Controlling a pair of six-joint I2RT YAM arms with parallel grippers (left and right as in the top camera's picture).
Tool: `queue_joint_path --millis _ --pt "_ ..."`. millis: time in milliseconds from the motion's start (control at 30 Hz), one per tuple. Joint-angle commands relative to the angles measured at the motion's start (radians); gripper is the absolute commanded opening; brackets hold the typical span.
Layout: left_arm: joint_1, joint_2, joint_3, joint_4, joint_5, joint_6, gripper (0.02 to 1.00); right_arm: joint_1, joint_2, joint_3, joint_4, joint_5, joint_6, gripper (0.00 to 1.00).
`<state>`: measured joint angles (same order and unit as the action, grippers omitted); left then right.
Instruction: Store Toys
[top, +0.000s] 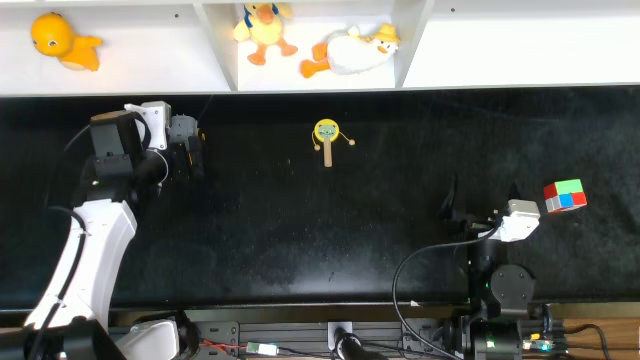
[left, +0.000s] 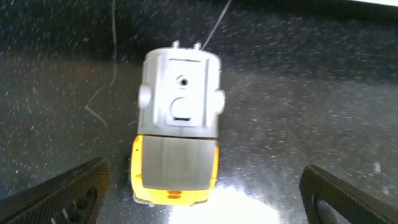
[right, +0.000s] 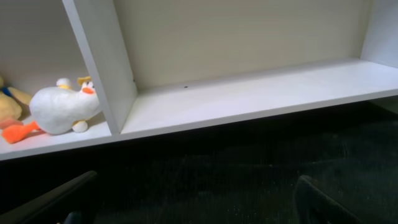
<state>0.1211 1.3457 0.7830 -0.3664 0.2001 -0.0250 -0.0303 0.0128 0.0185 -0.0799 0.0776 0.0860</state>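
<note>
A grey and yellow toy truck (left: 177, 124) stands on the black table. My left gripper (left: 204, 173) hangs right above it, open, with one finger on either side and no contact. In the top view the left gripper (top: 190, 153) is at the table's back left, just in front of the white shelf (top: 220, 75). My right gripper (top: 455, 207) is open and holds nothing, low at the front right, facing the shelf. On the table lie a small rattle drum (top: 327, 136) at the back middle and a coloured cube (top: 565, 196) at the right.
The shelf holds a yellow duck (top: 65, 42) in its left compartment, and a yellow plush duck (top: 265, 30) with a white goose (top: 350, 50) in the middle one. The goose (right: 62, 109) lies next to a divider (right: 102, 62).
</note>
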Motion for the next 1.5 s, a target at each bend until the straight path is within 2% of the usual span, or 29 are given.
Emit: queue_joint_path --millis 33,433,500,533,600,667,733,833,933,1133,1500 --pt "-0.004 0.021 -0.007 0.005 -0.046 -0.025 0.998 -0.002 -0.008 -0.014 0.005 -0.007 0.008 0.996" --pt "-0.004 0.104 -0.007 0.026 -0.076 -0.024 1.0 -0.002 -0.008 -0.014 0.005 -0.007 0.008 0.996" --pt "-0.004 0.105 -0.007 0.026 -0.089 -0.025 0.945 -0.002 -0.008 -0.014 0.005 -0.007 0.008 0.996" --pt "-0.004 0.105 -0.007 0.026 -0.106 -0.024 0.86 -0.002 -0.008 -0.014 0.005 -0.007 0.008 0.996" --pt "-0.004 0.105 -0.007 0.026 -0.126 -0.024 0.783 -0.002 -0.008 -0.014 0.005 -0.007 0.008 0.996" --pt "-0.004 0.105 -0.007 0.03 -0.127 -0.006 0.73 -0.002 -0.008 -0.014 0.005 -0.007 0.008 0.996" --pt "-0.004 0.105 -0.007 0.042 -0.128 -0.005 0.599 -0.002 -0.008 -0.014 0.005 -0.007 0.008 0.993" --pt "-0.004 0.105 -0.007 0.047 -0.127 -0.005 0.503 -0.002 -0.008 -0.014 0.005 -0.007 0.008 0.993" --pt "-0.004 0.105 -0.007 0.047 -0.127 -0.005 0.367 -0.002 -0.008 -0.014 0.005 -0.007 0.008 0.996" --pt "-0.004 0.097 -0.007 0.047 -0.124 -0.006 0.31 -0.002 -0.008 -0.014 0.005 -0.007 0.008 0.993" --pt "-0.004 -0.148 -0.007 0.026 -0.123 -0.003 0.297 -0.002 -0.008 -0.014 0.005 -0.007 0.008 0.993"
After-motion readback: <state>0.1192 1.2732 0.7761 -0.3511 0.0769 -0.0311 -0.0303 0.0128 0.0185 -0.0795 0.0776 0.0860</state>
